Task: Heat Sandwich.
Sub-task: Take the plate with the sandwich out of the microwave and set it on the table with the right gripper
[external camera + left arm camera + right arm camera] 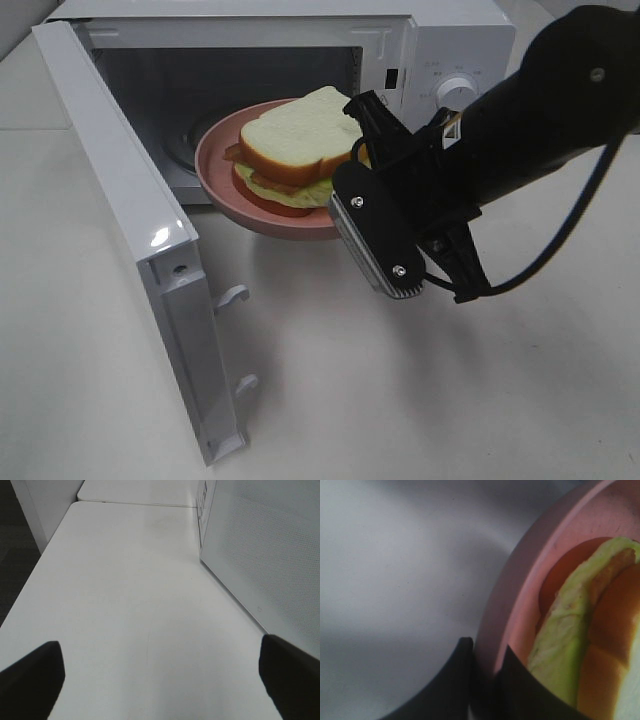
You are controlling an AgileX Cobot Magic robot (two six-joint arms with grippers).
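the microwave serves as the landmark here. its door hangs wide open, swung out on the left side of the oven's mouth, with two latch hooks showing on the door's inner edge. in the left wrist view the left gripper stands with its two dark fingers far apart over the bare white table, beside the microwave's outer white side wall, holding nothing.

at the mouth of the microwave a round pink plate is held in the air, partly inside the cavity and partly out over the table in front of it. the sandwich lies on that plate: white bread on top, with green lettuce and reddish filling showing at its edges.

on the side of the plate away from the door, the right gripper is clamped on the plate's rim, one finger outside the rim and the other inside, next to the lettuce. its black arm reaches in across the front of the microwave's control panel, where a white dial shows just above the arm.
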